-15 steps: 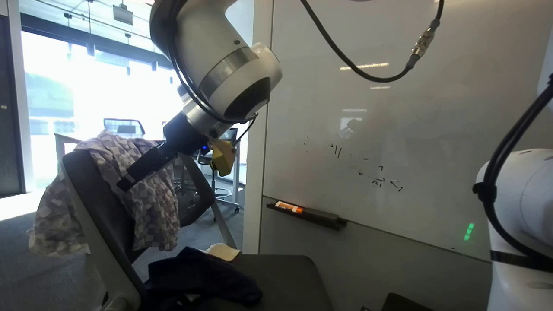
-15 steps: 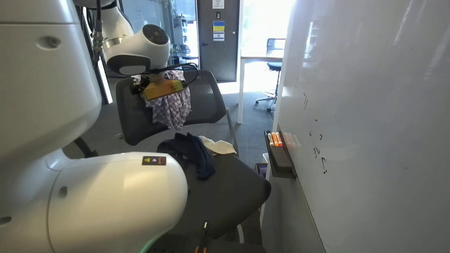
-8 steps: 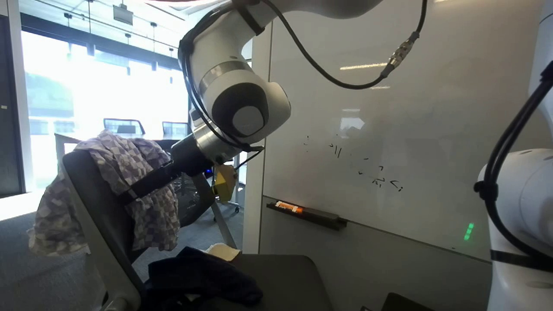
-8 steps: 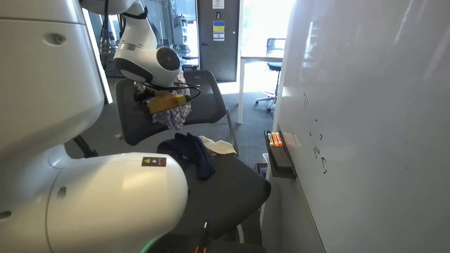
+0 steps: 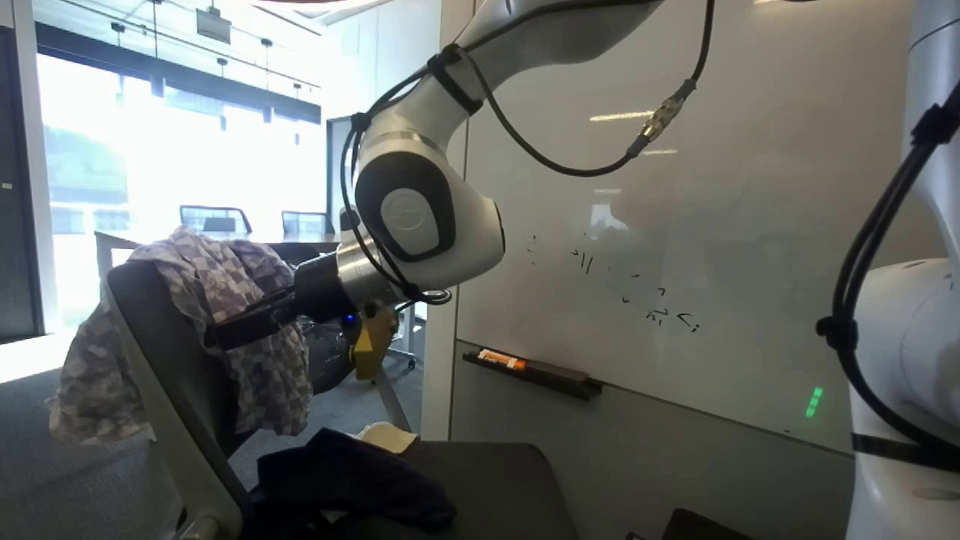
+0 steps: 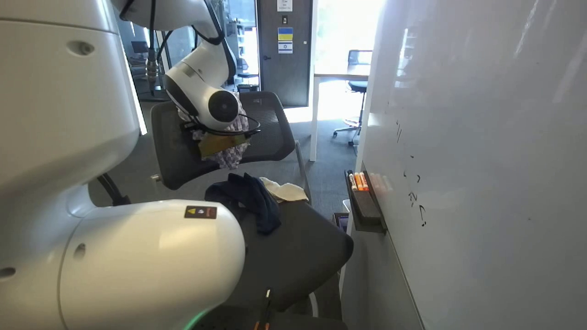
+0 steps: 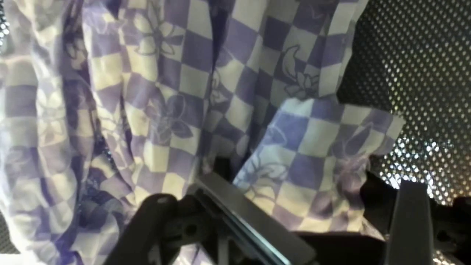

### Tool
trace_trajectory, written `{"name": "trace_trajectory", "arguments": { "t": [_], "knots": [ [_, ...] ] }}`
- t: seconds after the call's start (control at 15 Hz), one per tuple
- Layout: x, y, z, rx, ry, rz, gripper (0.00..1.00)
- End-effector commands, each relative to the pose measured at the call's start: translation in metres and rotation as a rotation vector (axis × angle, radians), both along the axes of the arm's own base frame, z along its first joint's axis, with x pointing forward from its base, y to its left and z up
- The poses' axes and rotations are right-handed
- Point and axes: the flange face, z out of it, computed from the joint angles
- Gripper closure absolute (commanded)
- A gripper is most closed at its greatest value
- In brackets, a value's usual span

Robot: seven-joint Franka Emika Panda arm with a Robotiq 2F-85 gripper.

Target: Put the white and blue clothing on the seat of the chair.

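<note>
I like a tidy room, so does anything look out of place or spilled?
The checkered clothing hangs bunched over the chair backrest, and a navy cloth lies crumpled on the seat; both look untidy, not folded. I see no spill.

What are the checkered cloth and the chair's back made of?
The checkered cloth looks like thin, matte fabric, perhaps cotton, since it creases and hangs in folds. The chair's back seems to be dark mesh, probably synthetic, its sheen unclear: the wrist view shows a fine grid of bright dots, likely holes.
</note>
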Motion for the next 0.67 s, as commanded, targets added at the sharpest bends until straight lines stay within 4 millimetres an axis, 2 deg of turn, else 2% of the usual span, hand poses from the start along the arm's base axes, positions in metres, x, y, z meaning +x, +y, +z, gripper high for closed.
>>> {"name": "trace_trajectory", "arguments": {
  "t": [0.0, 0.13, 0.4, 0.6],
  "knots": [
    [0.011, -0.005, -0.004, -0.004, -0.034, 0.015, 0.51],
    [0.003, -0.003, -0.016, -0.018, -0.027, 0.019, 0.63],
    [-0.002, -0.009, -0.012, -0.035, -0.01, 0.009, 0.95],
    [-0.008, -0.012, -0.017, -0.027, 0.035, -0.026, 1.0]
  ]
}}
